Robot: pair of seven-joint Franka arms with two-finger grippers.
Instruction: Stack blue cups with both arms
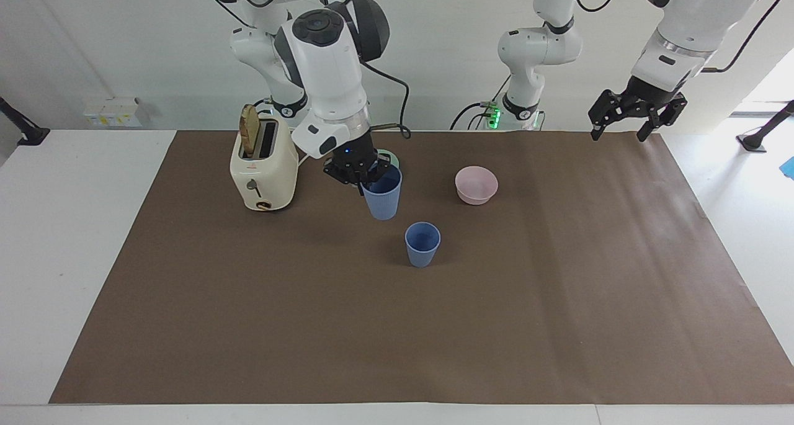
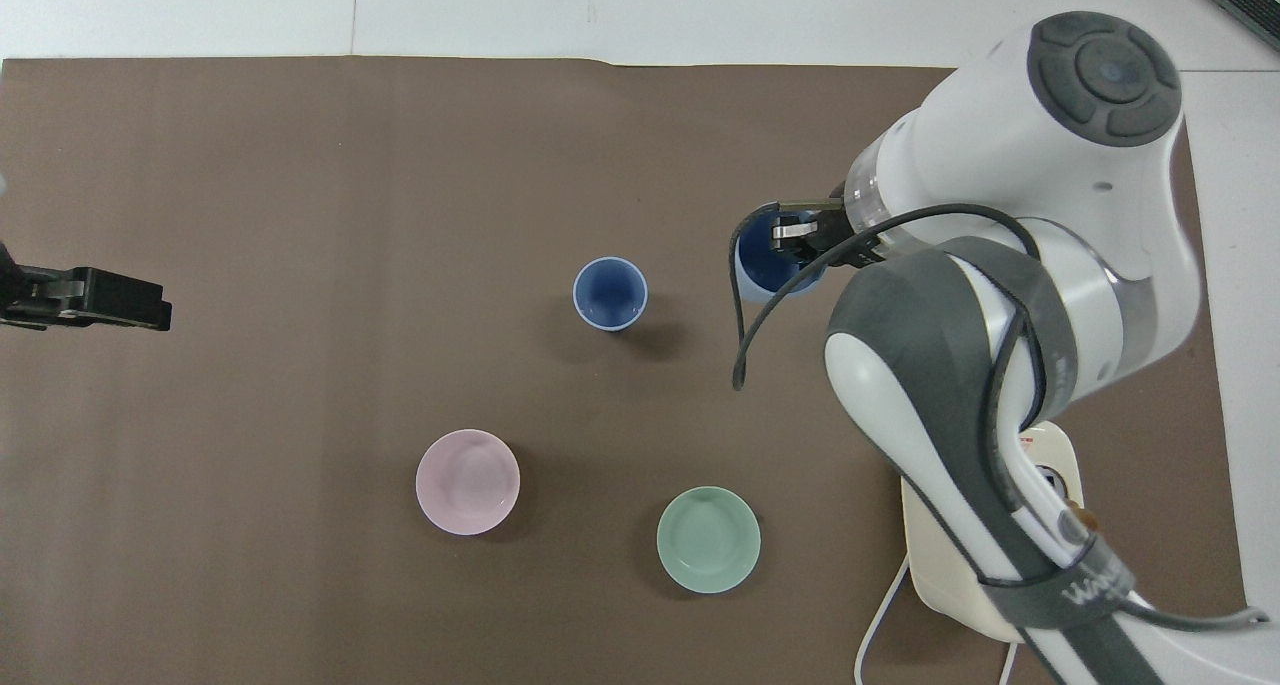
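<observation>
One blue cup [image 1: 422, 244] [image 2: 610, 293] stands upright on the brown mat [image 1: 558, 288], near its middle. My right gripper [image 1: 363, 174] [image 2: 800, 237] is shut on the rim of the other blue cup [image 1: 383, 198] [image 2: 760, 265], one finger inside it. That cup hangs upright above the mat, beside the standing cup toward the right arm's end. My left gripper [image 1: 619, 136] [image 2: 150, 310] waits open and holds nothing, raised over the middle of the mat's edge at the left arm's end.
A pink bowl [image 1: 476, 184] [image 2: 467, 481] and a teal-green bowl [image 2: 708, 539] sit nearer the robots than the standing cup. A cream toaster [image 1: 263, 164] [image 2: 945, 575] with a bread slice stands toward the right arm's end, partly covered by the right arm from overhead.
</observation>
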